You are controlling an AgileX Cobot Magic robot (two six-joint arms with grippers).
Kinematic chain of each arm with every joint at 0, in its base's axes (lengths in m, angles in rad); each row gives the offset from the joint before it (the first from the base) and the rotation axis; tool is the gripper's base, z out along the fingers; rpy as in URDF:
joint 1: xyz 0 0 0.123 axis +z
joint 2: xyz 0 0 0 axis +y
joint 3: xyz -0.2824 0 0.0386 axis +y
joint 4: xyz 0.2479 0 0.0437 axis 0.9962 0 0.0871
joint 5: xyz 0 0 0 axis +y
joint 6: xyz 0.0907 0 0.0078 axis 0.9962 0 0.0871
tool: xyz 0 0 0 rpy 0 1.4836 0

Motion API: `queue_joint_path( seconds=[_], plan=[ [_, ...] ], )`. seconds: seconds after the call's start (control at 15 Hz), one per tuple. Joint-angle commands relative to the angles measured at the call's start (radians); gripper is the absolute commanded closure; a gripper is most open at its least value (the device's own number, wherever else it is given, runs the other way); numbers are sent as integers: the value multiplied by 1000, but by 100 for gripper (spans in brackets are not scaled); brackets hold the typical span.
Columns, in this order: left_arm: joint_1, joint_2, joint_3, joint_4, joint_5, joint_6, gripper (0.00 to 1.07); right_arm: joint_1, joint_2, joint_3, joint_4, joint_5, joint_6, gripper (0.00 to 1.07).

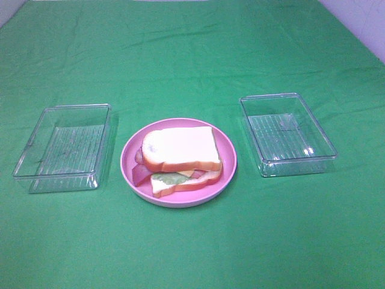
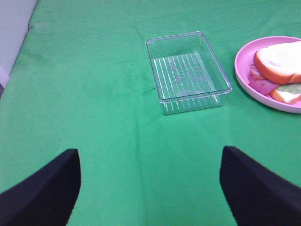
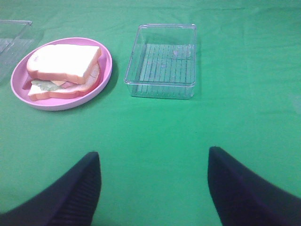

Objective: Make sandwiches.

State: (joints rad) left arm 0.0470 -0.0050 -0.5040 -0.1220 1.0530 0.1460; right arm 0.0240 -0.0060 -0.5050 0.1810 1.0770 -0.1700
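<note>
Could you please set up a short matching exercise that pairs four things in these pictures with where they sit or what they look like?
Column one:
1. sandwich
2. pink plate
3. left tray
4. right tray

Column two:
A. clear and empty, left of the plate
B. round, in the middle of the green cloth
C. stacked, resting on the plate
D. clear and empty, right of the plate

Pairs: 1-C, 2-B, 3-A, 4-D

Open cloth (image 1: 192, 54) beyond trays (image 1: 287, 133)
</note>
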Motion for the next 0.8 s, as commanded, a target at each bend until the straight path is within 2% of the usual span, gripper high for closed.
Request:
queue_joint_path(
  seconds=[0.07, 0.8],
  plan=[
    [-12, -22, 1, -2, -11, -8, 29, -1, -15, 0, 3, -11, -12, 45],
    [-12, -24, 1, -2, -11, -8, 29, -1, -15, 0, 3, -11, -12, 45]
  ],
)
